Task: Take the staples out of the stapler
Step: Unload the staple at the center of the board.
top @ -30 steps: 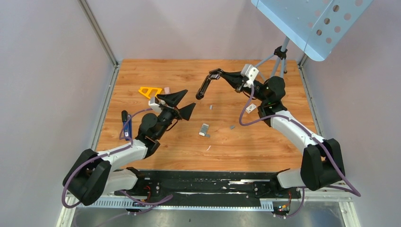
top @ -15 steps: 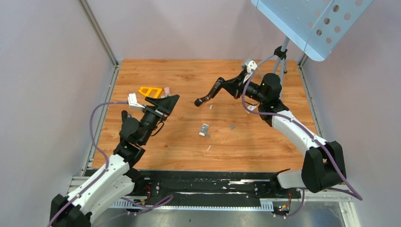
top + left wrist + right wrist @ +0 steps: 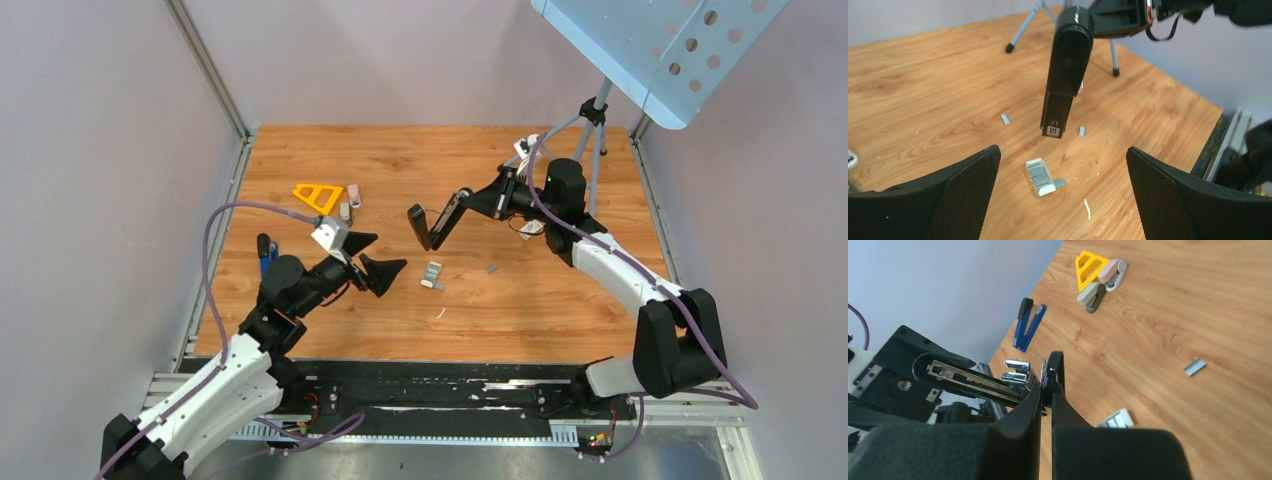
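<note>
My right gripper (image 3: 474, 200) is shut on the rear of the black stapler (image 3: 443, 220), which hangs nose down over the middle of the table (image 3: 560, 320). From the left wrist, the stapler (image 3: 1065, 75) hovers well above the wood. In the right wrist view its hinged-open magazine (image 3: 973, 380) shows a metal staple track, and my right gripper (image 3: 1046, 395) pinches a thin black part. A small tray of staples (image 3: 432, 274) (image 3: 1040, 176) lies below. Loose staple strips (image 3: 491, 268) (image 3: 1081, 131) lie nearby. My left gripper (image 3: 375, 262) (image 3: 1062, 150) stands wide open, facing the tray, holding nothing.
A blue stapler (image 3: 266, 250) (image 3: 1029, 324) lies at the left edge. A yellow triangular piece (image 3: 318, 194) and small pink and grey staplers (image 3: 350, 200) sit at the back left. A tripod (image 3: 595, 120) with a perforated panel (image 3: 660, 50) stands at the back right.
The right arm has lowered the stapler toward the centre and tipped it nose down. The left gripper swung left, then came back right toward the staple tray, still open.
</note>
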Tool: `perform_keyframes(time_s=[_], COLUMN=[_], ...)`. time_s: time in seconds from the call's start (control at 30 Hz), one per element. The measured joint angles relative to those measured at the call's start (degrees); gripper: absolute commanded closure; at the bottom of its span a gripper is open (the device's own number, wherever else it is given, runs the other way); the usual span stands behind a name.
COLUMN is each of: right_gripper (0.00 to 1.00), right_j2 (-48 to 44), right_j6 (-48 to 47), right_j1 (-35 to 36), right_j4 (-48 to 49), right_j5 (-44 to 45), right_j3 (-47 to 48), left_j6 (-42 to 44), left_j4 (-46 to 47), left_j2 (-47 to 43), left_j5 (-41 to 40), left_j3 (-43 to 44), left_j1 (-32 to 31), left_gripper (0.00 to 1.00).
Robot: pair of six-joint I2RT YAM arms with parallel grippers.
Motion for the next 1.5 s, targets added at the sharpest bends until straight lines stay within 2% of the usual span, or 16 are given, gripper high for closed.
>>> perform_keyframes(time_s=[0.13,0.23,0.4,0.6,0.63,0.77,0.83,0.97,1.07,1.17,1.23,1.33,1.5], right_gripper=[1.00,1.00,1.00,1.00,1.00,1.00,1.00,1.00,1.00,0.84,0.66,0.47,0.29], right_j2=[0.63,0.79,0.79,0.85,0.85,0.87,0.87,0.90,0.90,0.90,0.90,0.87,0.87], right_j6=[5.40,7.61,9.38,10.19,10.23,10.49,10.56,10.91,11.13,11.15,11.06,11.30,11.19], right_j1=[-0.04,-0.04,-0.04,-0.04,-0.04,-0.04,-0.04,-0.04,-0.04,-0.04,-0.04,-0.04,-0.04], right_j4=[0.72,1.22,1.86,2.51,2.69,3.30,3.48,3.56,3.50,3.50,3.54,4.22,5.40], right_j5=[-1.29,-1.79,-2.10,-2.05,-2.05,-2.05,-2.05,-2.10,-2.03,-1.95,-1.86,-1.88,-2.01], right_j3=[-2.38,-4.02,-5.70,-6.23,-6.23,-6.23,-6.32,-6.82,-7.17,-7.41,-7.52,-7.85,-8.57], left_j6=[6.75,8.44,7.76,5.38,5.05,4.04,3.61,3.41,3.17,2.69,2.29,1.33,0.26], left_j4=[-0.81,0.07,2.36,7.52,8.22,10.14,10.58,10.82,10.67,10.45,10.34,9.66,8.35], left_j2=[7.65,12.55,20.35,25.97,26.58,28.30,28.72,29.24,29.99,30.16,30.16,29.75,26.99], left_j5=[1.64,1.53,0.74,0.87,0.90,0.94,0.94,0.66,0.74,0.70,0.42,-0.96,-4.13], left_j3=[2.67,3.82,7.48,9.88,9.99,9.99,9.99,10.19,10.56,10.62,10.62,10.54,9.05], left_j1=[-2.84,-3.41,-3.91,-6.05,-6.32,-6.51,-6.58,-6.60,-6.60,-6.62,-6.64,-6.64,-6.64], left_gripper=[0.02,0.04,0.08,0.21,0.25,0.56,0.65,1.00,1.00,1.00,1.00,1.00,1.00])
